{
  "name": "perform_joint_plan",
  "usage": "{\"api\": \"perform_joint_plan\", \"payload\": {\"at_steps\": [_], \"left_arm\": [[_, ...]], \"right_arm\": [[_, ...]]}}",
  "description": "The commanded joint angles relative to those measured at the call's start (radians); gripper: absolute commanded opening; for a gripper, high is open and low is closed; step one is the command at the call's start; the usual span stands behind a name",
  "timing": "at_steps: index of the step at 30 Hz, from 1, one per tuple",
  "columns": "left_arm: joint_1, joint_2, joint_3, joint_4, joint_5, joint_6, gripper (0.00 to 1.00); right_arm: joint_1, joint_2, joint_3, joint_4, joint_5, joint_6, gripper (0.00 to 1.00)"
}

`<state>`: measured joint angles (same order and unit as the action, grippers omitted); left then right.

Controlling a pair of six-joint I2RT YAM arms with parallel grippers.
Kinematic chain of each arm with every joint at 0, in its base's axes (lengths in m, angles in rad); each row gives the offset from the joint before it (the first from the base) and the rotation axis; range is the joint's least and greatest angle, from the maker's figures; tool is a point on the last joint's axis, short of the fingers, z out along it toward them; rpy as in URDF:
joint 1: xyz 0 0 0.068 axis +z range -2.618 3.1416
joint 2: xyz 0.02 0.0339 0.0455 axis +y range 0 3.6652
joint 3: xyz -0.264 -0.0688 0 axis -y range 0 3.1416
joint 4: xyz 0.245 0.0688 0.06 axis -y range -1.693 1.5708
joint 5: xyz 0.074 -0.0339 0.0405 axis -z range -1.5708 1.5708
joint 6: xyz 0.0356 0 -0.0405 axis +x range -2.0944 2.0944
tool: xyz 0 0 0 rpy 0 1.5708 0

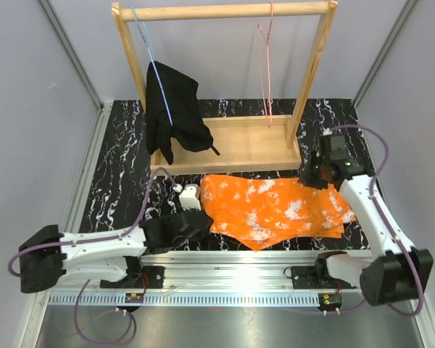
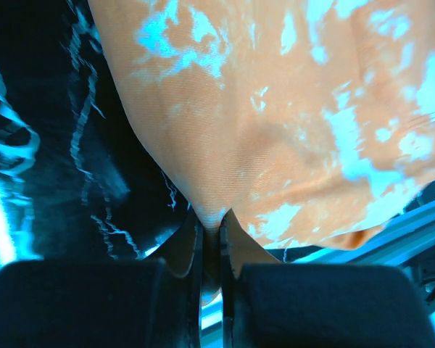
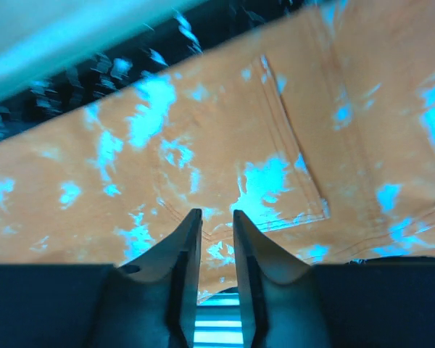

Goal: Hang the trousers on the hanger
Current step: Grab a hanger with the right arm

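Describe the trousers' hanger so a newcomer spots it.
Find the wooden rack at the back. Two wire hangers hang from its top bar: take the pink hanger on the right, bare, unlike the light-blue hanger on the left carrying a black garment.

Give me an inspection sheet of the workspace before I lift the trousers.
Surface: black marbled table, with a wooden rack at its far side.
Job's things: trousers lie folded on the table in front of the rack; hanger hangs bare on the right of the rack's top bar.
Clutter: black garment on a blue hanger, on the rack's left side.
Grippers: left gripper, jaws shut on the trousers' left edge; right gripper, jaws slightly apart over the trousers' right end, holding nothing.
Cables: purple cables loop by each arm, off the trousers.
Surroundings: grey walls; metal rail at the near edge.
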<state>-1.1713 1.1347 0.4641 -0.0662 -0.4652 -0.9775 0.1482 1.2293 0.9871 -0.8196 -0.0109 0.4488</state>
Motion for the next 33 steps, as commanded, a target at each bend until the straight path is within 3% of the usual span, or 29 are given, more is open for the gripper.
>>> {"api": "perform_joint_plan", "payload": {"at_steps": [1,3,6,12,19,26,33], "left_arm": [[0.009,-0.169,0.074,-0.205,-0.15,0.082,0.0],[0.009,-0.231,0.068,-0.242,-0.148,0.091,0.0],[0.01,-0.328,0.053,-0.282,-0.148,0.112,0.0],[0.01,-0.354,0.05,-0.345,-0.162,0.119,0.0],[0.01,-0.339,0.012,-0.311,-0.145,0.091,0.0],[0.009,-0.346,-0.033,-0.3,-0.133,0.053,0.0],[0.009,-0.404,-0.053,-0.345,-0.142,0.042,0.0]], "right_arm": [[0.007,-0.143,0.163,-0.105,-0.041,-0.058,0.32],[0.007,-0.178,0.264,-0.127,-0.093,-0.077,0.45],[0.008,-0.171,0.41,-0.133,-0.174,-0.082,0.51],[0.008,-0.094,0.645,-0.046,-0.254,-0.068,0.54],[0.039,0.048,0.849,0.023,-0.307,-0.048,0.57],[0.192,0.176,0.982,0.002,-0.164,-0.074,0.57],[0.251,0.263,0.989,-0.012,-0.048,-0.088,0.57]]}}
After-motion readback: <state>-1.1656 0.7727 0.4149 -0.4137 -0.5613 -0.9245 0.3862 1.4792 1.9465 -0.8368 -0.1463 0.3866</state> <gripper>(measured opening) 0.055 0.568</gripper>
